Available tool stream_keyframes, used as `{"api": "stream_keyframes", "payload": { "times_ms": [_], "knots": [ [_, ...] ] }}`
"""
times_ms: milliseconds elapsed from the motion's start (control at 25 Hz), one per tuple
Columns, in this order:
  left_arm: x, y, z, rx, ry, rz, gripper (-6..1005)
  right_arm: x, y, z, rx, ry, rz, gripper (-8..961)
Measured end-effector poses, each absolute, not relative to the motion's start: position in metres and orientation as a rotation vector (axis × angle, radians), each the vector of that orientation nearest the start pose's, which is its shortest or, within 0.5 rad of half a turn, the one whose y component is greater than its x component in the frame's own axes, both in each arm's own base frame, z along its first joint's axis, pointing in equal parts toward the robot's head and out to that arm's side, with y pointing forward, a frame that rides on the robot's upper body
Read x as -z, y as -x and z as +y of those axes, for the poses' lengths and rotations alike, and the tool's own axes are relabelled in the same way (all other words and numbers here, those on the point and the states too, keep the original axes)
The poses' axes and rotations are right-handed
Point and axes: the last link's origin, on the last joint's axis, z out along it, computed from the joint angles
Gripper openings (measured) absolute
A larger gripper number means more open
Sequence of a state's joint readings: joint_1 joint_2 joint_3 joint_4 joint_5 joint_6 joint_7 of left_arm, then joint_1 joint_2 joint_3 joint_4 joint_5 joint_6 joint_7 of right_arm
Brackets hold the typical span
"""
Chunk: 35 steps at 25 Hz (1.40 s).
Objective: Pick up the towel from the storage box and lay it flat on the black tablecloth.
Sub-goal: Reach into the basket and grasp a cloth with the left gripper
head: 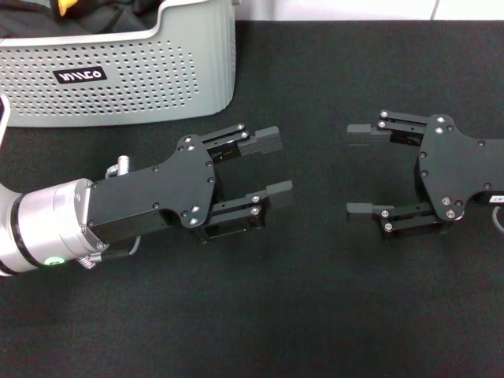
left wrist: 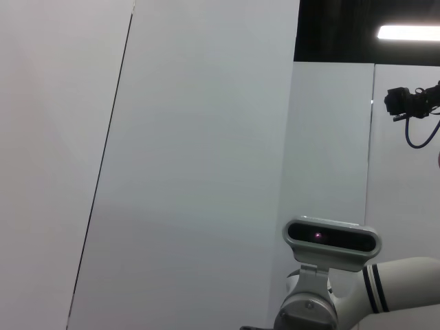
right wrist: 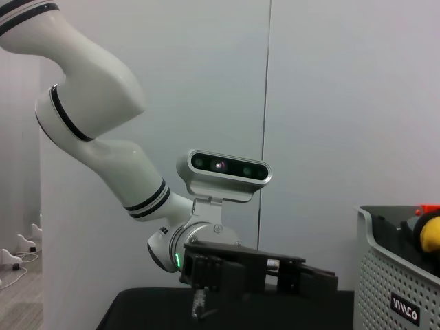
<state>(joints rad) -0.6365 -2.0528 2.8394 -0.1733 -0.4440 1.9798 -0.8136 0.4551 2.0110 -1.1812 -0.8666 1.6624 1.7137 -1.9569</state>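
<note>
- We see the towel [head: 118, 12] only as dark folds with a spot of yellow inside the storage box [head: 150, 79], at the far left of the head view; most of it is cut off by the frame.
- The right wrist view shows a yellow patch [right wrist: 431, 234] above the box rim, with a bit of red beside it that we cannot identify.
- The storage box stands on the black tablecloth [head: 315, 299], its perforated wall and black label with white letters facing us.
- The box's rounded near corner lies just beyond the left hand [head: 272, 167], apart from it.
- Our left hand hovers over the cloth left of centre, fingers spread wide and empty, pointing toward the right hand.
- Our right hand [head: 361, 169] hovers at the right, fingers also spread wide and empty, pointing back at the left one.
- A strip of bare cloth separates the two hands' fingertips; nothing lies between them.
- The tablecloth covers the desk across the whole near field and to the right of the box, flat and dark.
- Beyond its far edge, to the right of the box, we see a pale strip [head: 354, 9].
- The left wrist view shows pale wall panels [left wrist: 192, 165], a ceiling light, the other arm's camera [left wrist: 332, 237] and a black device with a cable.
</note>
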Motion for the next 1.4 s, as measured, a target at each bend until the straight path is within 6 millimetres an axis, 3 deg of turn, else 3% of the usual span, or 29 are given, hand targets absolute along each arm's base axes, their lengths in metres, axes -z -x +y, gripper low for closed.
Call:
{"api": "stream_keyframes", "payload": {
  "times_ms": [640,760,1040,1400],
  "knots": [
    [0.017,0.239,0.275,1.405,2.563,-0.283,659,-0.023,-0.192,0.309,-1.021,2.835,-0.118,865],
    [0.002,0.256,0.277,1.353,2.444,-0.310,653,-0.028,-0.196,0.310,-1.033,2.800,-0.094,864],
    [-0.052,0.287,0.279,1.323,2.100,-0.269,638,-0.027,-0.205,0.306,-1.038,2.776,-0.072,860],
    [-0.062,0.286,0.315,1.139,1.906,-0.185,620,-0.025,-0.207,0.304,-1.064,2.775,-0.065,856]
  ]
}}
